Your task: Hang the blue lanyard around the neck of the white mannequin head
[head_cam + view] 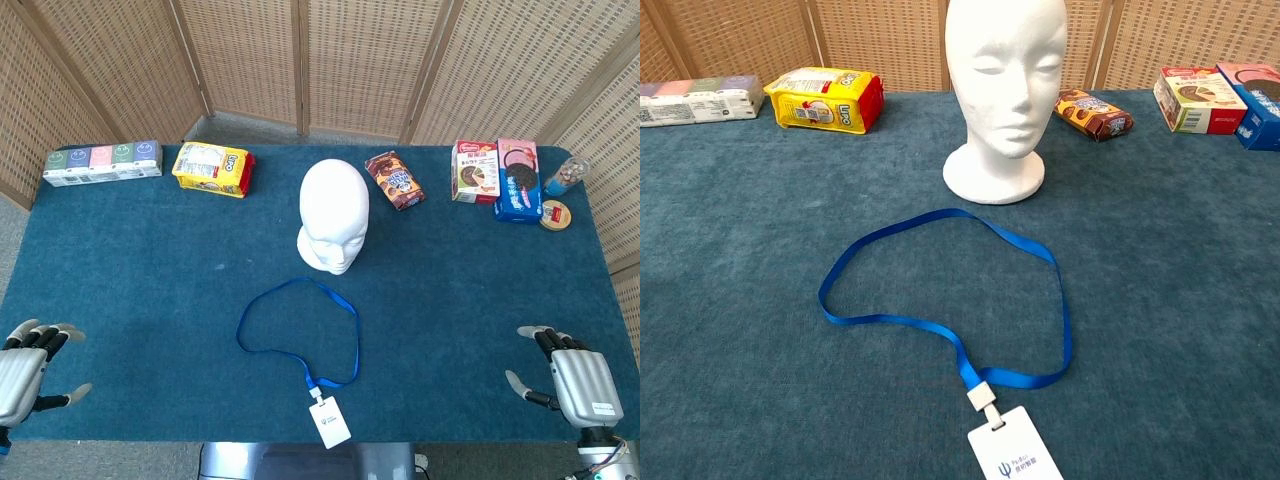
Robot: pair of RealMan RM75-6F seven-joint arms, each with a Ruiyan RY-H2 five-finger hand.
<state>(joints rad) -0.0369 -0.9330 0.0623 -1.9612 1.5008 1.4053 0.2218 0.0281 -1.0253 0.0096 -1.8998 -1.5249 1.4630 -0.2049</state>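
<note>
The white mannequin head (333, 215) (1004, 85) stands upright at the table's middle, facing me. In front of it the blue lanyard (297, 330) (940, 290) lies flat in an open loop, its white badge (329, 422) (1015, 455) at the near edge. My left hand (25, 370) hovers at the near left corner, fingers apart, holding nothing. My right hand (570, 380) hovers at the near right corner, likewise spread and empty. Both hands are far from the lanyard and appear only in the head view.
Along the far edge lie a row of small cartons (102, 163), a yellow snack pack (211, 168) (827, 99), a brown biscuit pack (394, 180) (1093, 113), cookie boxes (497, 175) (1192, 99) and a small jar (564, 178). Wicker screens stand behind the blue-covered table (140, 270).
</note>
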